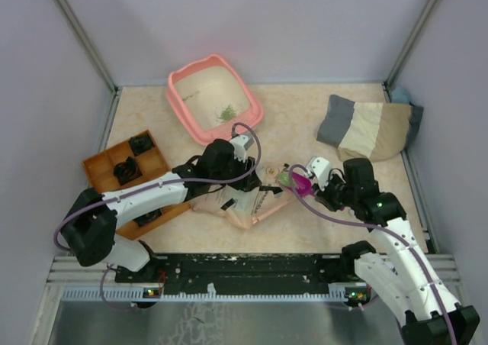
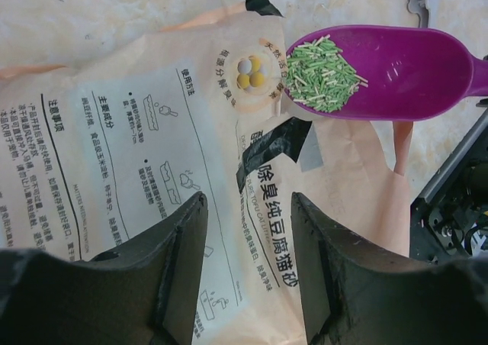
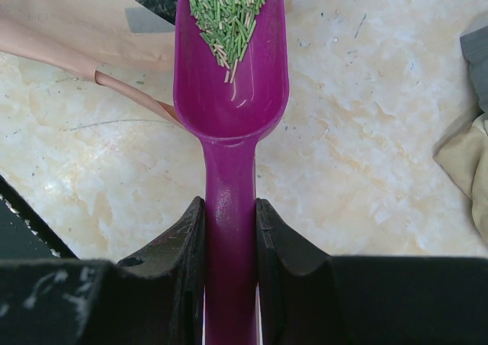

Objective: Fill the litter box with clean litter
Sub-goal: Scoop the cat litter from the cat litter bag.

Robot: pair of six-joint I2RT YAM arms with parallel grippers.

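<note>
Well off to the left of the left claw (image 2: 248, 200), an orange tray (image 1: 97, 164) with compartments was seen on the pale table (image 3: 366, 131). The left claw was held part open above a printed paper bag (image 2: 137, 124). Its two fingers (image 2: 179, 246) stood apart with nothing caught between them, and the bag lay flat beneath and ahead of it. Farther ahead of that claw, toward the back wall, the pink litter box (image 1: 177, 101) was set, with a small pile of green litter (image 1: 226, 114) on its floor. Just ahead and to the right of the left claw, over the bag's edge, a purple scoop (image 3: 229, 108) was carried, with more green litter heaped at its tip. The scoop's handle was clamped between the fingers of the right claw (image 3: 230, 204), which was closed tight on it, and the bowl reached straight out in front. The litter box was placed well apart from the right claw, ahead and to its left. To the right of the right claw, a grey and beige cushion (image 1: 370, 127) lay near the far corner.
</note>
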